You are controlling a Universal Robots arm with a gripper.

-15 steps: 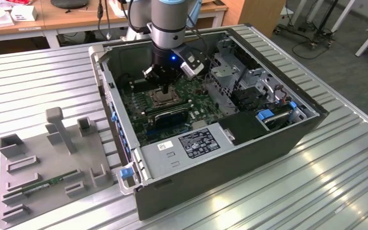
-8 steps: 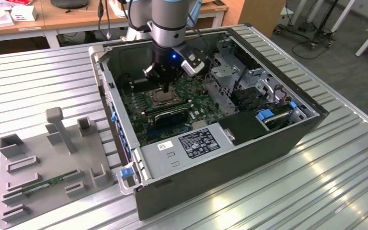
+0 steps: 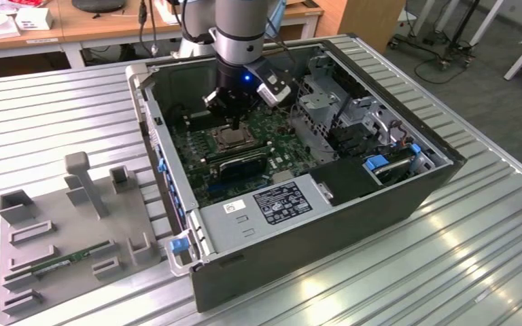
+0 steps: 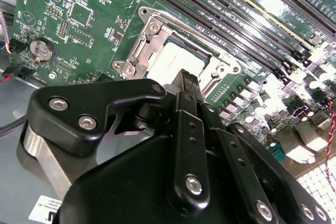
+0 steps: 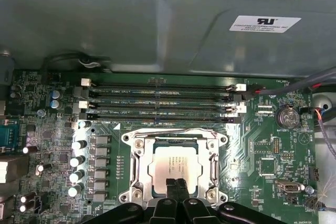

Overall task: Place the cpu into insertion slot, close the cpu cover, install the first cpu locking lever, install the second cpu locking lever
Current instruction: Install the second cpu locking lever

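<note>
An open dark grey metal computer case (image 3: pixel 352 204) is laid on its side on a ribbed silver metal table (image 3: pixel 478 258). Beside the case, toward the exterior view's left, a flat grey plastic fixture tray (image 3: pixel 71 224) with upright posts is seen; a long green memory stick (image 3: pixel 66 261) is lying in one of its low holders.

Inside the case, the floor is occupied by a green motherboard (image 5: pixel 262 150), with a grey power supply box (image 3: pixel 261 204) near the case's front edge and a blue-tabbed drive bay (image 3: pixel 383 163) toward the exterior view's right. On the motherboard, long narrow black memory slots (image 5: pixel 157 100) are arranged in parallel rows just beside the insertion slot (image 5: pixel 131 145), a square socket with a silvery metal rim.

The cpu (image 5: pixel 175 165), a small flat square chip with a dull silver-tan metal top, is seated within the insertion slot. The cpu cover (image 5: pixel 212 169), a thin silvery metal frame with a large window, is lying flat around the chip.

The black two-fingered gripper (image 5: pixel 176 190), carried into the case by the silver arm (image 3: pixel 240 34), is positioned directly over the cpu. Its fingers (image 5: pixel 170 188) are pressed together, with nothing pinched between them. In the second wrist view the gripper (image 4: pixel 186 80) is seen against the socket's edge; contact cannot be confirmed.
</note>
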